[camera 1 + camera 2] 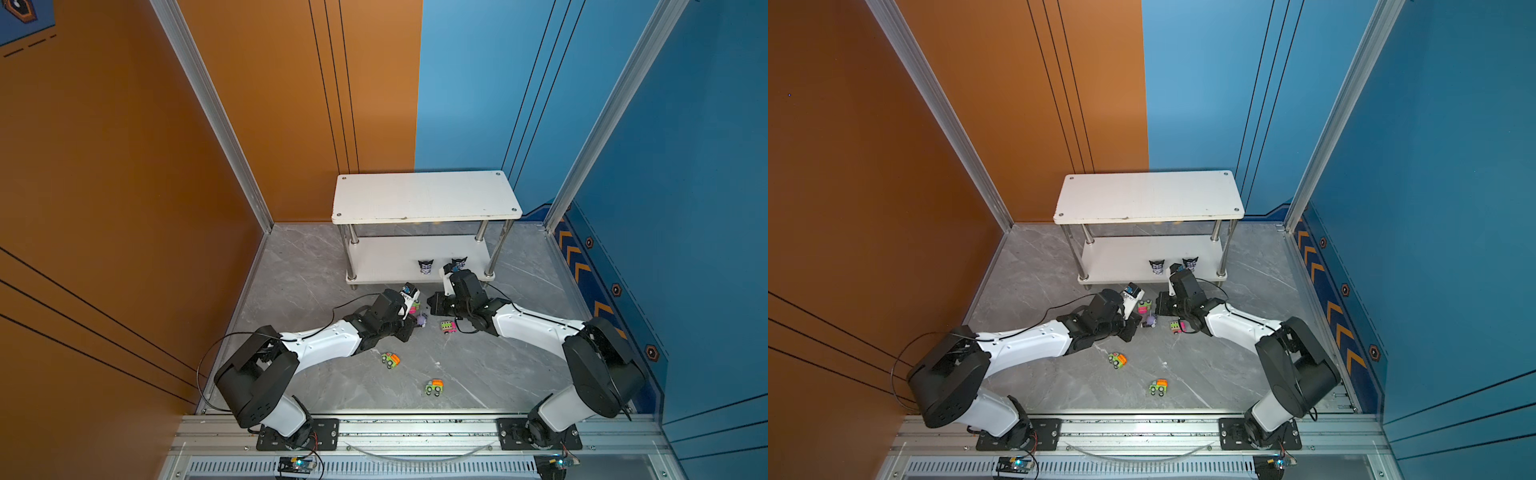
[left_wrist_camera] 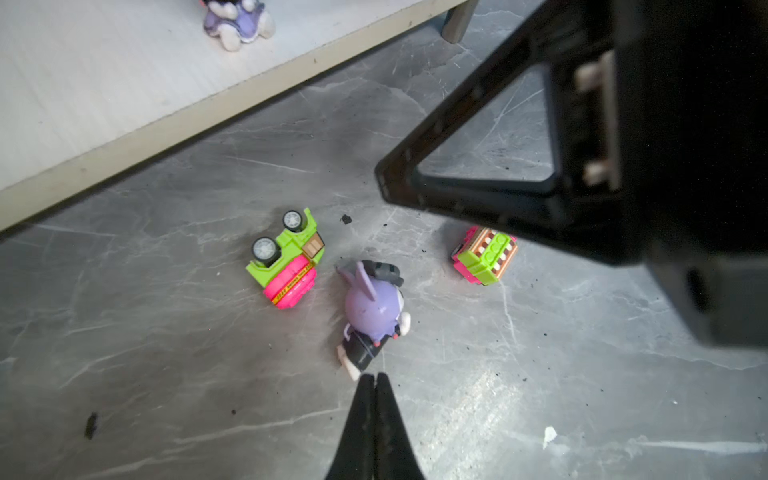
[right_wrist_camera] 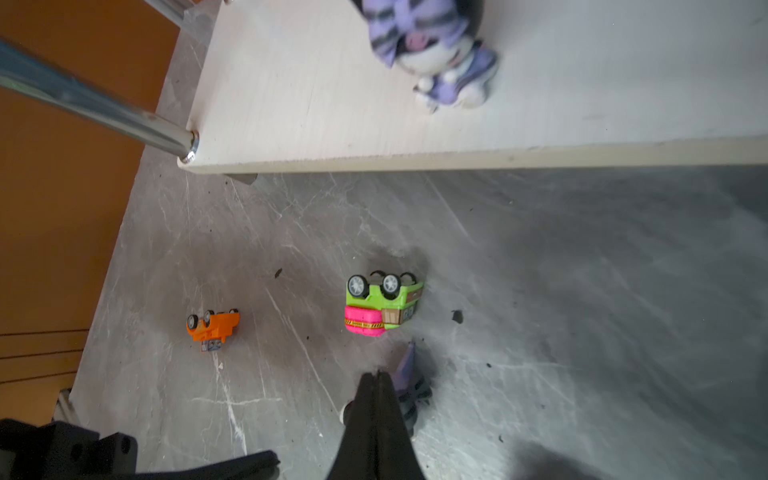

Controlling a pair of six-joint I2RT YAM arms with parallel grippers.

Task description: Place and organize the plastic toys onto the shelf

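Left wrist view: left gripper (image 2: 375, 376) pinched together on nothing, tips just beside the toppled purple figurine (image 2: 372, 311). And the right gripper (image 3: 378, 374) is closed, empty. Two figurines (image 1: 425, 266) stand on the shelf (image 1: 424, 195), lower tier, right half; cars (image 1: 390, 360) lie nearer.

A robot lab: a frame (image 1: 210, 104) is holding coloured panels (image 1: 104, 166), and two arms (image 1: 328, 343) are sitting on a rail (image 1: 415, 428).
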